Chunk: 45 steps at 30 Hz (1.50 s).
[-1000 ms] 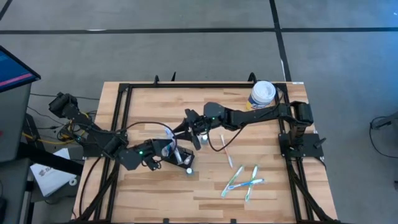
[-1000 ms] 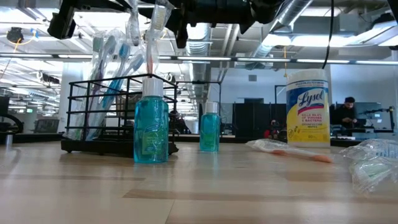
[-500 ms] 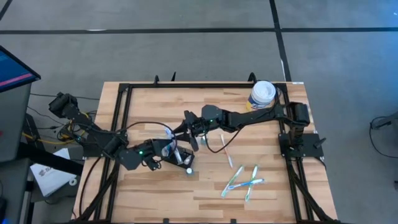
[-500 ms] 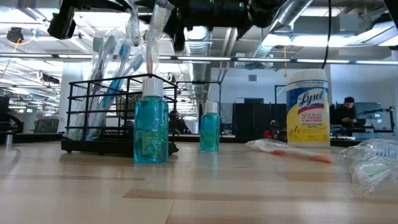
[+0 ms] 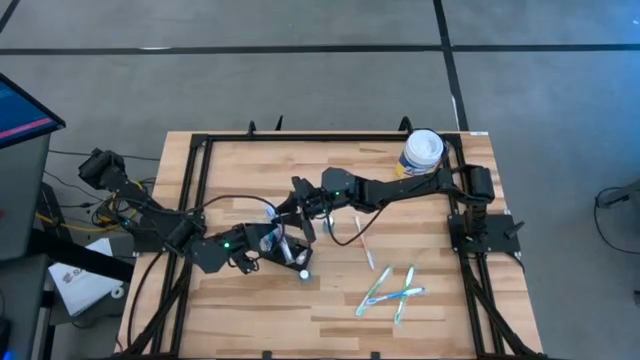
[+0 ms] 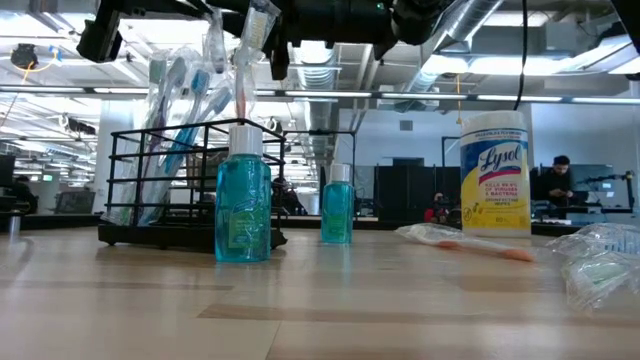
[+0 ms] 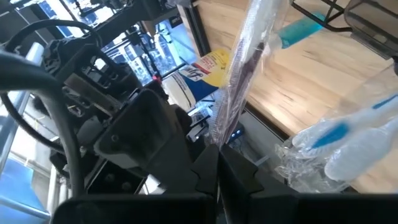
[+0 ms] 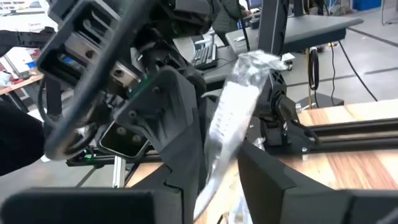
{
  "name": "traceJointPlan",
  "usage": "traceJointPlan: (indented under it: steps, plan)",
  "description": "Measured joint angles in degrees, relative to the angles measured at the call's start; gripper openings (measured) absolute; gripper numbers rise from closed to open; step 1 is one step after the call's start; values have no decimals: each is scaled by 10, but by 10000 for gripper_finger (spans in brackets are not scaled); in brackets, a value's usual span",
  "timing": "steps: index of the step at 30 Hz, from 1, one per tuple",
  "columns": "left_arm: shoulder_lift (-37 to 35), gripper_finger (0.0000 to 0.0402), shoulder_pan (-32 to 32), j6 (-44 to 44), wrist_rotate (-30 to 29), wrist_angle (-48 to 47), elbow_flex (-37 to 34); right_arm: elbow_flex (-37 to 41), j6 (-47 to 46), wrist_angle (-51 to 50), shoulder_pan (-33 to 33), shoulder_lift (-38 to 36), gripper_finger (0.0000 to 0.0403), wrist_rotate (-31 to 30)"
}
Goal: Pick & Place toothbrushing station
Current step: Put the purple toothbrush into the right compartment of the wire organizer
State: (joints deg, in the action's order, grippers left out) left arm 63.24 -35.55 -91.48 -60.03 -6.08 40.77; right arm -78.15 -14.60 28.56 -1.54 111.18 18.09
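Toothbrushing station (image 6: 170, 131): a black wire rack standing upright on the table (image 5: 240, 310), left of centre. Its open top faces up, and its long side runs across the low view.
Contents: wrapped toothbrushes (image 6: 180, 100) stand in it and lean, their heads poking well above the top rail.
Left gripper (image 7: 216, 163): closed on a wrapped toothbrush (image 7: 239, 93), which juts away from the fingers. In the high view this gripper (image 5: 272, 240) sits over the rack.
Right gripper (image 8: 221, 180): reaches in from the right side and hangs just beside the left one, over the rack's far side (image 5: 298, 205). A clear-wrapped packet (image 8: 227, 134) lies between its fingers; whether it is pinched cannot be told.
Near the rack: a blue mouthwash bottle (image 6: 243, 195) stands just in front of its right end. A smaller bottle (image 6: 336, 205) stands farther back and to the right.
Open room: bare wood lies along the near edge and the far-left corner. The right half holds a lone wrapped brush (image 5: 362, 238) and a crossed cluster of wrapped brushes (image 5: 392, 290).
Edges: a Lysol wipes canister (image 5: 422, 150) stands at the far right corner, by the right arm's base.
View differences: from above, both grippers hide the rack. The low view shows its wire frame and the canister's label (image 6: 494, 175).
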Motion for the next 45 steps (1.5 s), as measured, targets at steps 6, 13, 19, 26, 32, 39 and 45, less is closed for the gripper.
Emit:
traceJointPlan:
  steps: [6, 13, 19, 26, 32, 39, 45]
  plan:
    - [0, 0, 0, 2, 0, 0, 0, 0, 16, -3, 0, 0, 23, 18]
    - [-10, 4, 0, 4, 3, 2, 0, 0, 32, 1, 0, 0, 7, 16]
    - [-38, 10, 0, 5, 5, 7, -1, -1, 40, 10, 0, -1, 5, 16]
    - [-77, 12, 0, 62, 14, 13, -1, 0, 47, 2, 0, -16, 3, 19]
    - [-106, 12, 0, 110, 11, 14, 0, 1, 61, -14, 1, -30, 3, 29]
    - [-147, 12, 0, 168, 11, 15, 0, 0, 78, -16, 12, -32, 1, 29]
    - [-177, 12, 0, 224, 14, 22, 0, 0, 96, -17, 16, -32, 1, 29]
